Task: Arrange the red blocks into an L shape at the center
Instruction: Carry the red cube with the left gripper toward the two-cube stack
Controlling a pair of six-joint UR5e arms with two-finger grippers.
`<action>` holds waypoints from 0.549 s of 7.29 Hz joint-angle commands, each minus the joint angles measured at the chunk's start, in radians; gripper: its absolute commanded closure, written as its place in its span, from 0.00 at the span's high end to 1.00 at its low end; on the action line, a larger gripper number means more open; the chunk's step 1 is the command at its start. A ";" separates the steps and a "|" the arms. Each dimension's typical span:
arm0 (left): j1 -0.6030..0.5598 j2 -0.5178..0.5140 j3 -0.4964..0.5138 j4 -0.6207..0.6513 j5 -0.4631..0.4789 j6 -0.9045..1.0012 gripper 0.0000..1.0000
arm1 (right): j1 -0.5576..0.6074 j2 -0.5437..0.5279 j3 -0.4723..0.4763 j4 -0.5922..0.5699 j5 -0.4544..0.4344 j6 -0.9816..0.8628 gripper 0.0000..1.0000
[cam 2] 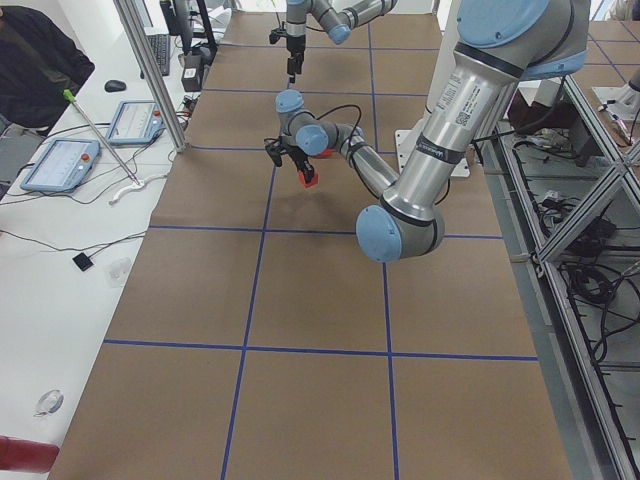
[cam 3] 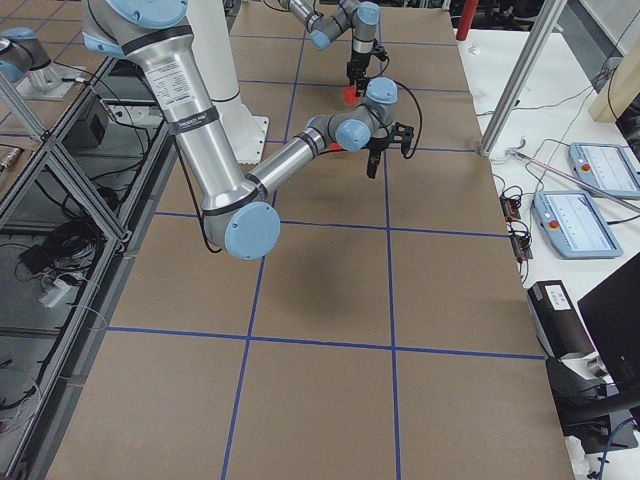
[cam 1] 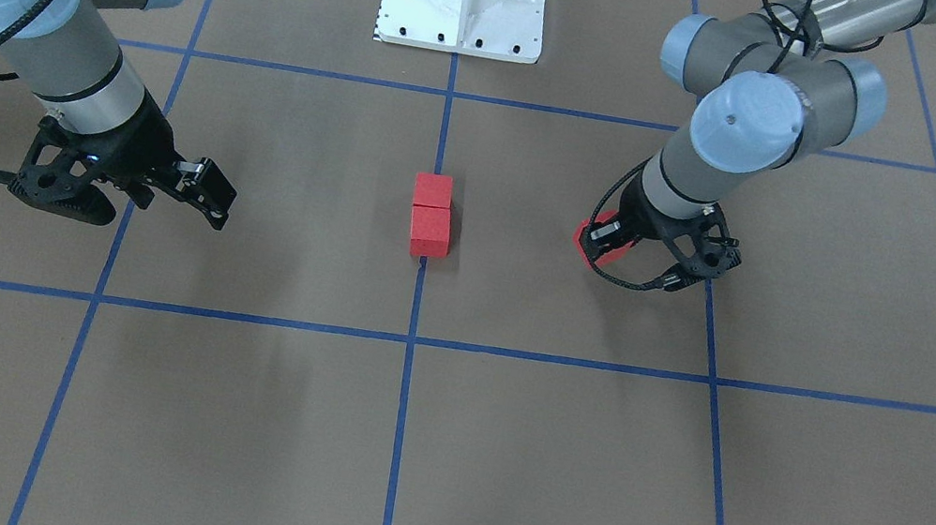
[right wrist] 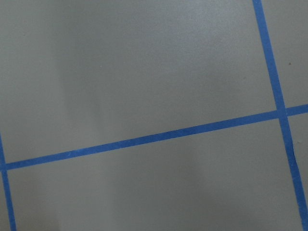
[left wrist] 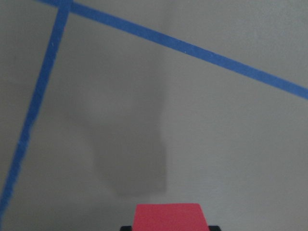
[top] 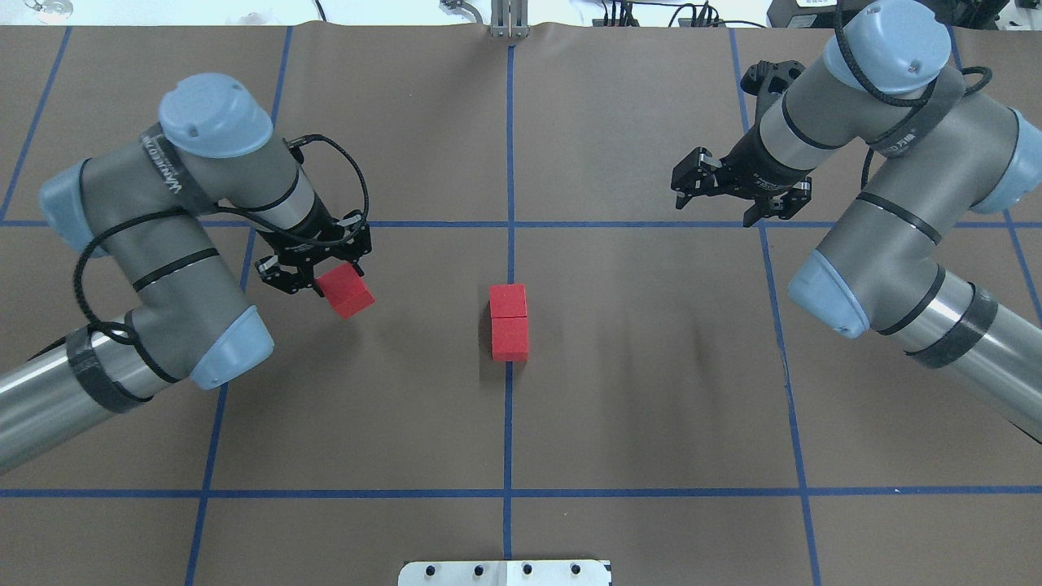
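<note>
Two red blocks (top: pixel 508 300) (top: pixel 510 338) lie touching in a short row on the blue tape line at the center (top: pixel 510 252); they also show in the front view (cam 1: pixel 432 190) (cam 1: pixel 431 232). My left gripper (top: pixel 332 281) is shut on the third red block (top: pixel 348 295) and holds it above the table, left of the center. That block shows in the front view (cam 1: pixel 588 236) and at the bottom of the left wrist view (left wrist: pixel 171 217). My right gripper (top: pixel 688 185) is open and empty, above the table to the right of the center.
The white metal base plate (top: pixel 505 573) sits at the near table edge. Blue tape grid lines (top: pixel 651 224) cross the brown surface. Tablets are at a side table beyond the far edge.
</note>
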 commanded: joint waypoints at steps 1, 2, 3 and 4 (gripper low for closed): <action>0.040 -0.092 0.041 0.049 0.089 -0.400 0.00 | 0.000 -0.001 0.000 0.000 0.000 0.001 1.00; 0.048 -0.099 0.044 0.043 0.090 -0.558 0.00 | 0.000 0.001 0.000 0.000 -0.002 0.001 1.00; 0.052 -0.137 0.072 0.051 0.088 -0.639 0.00 | 0.000 0.001 0.000 0.000 0.000 0.001 1.00; 0.081 -0.151 0.089 0.045 0.093 -0.712 0.00 | 0.000 -0.001 0.000 0.000 -0.002 0.001 1.00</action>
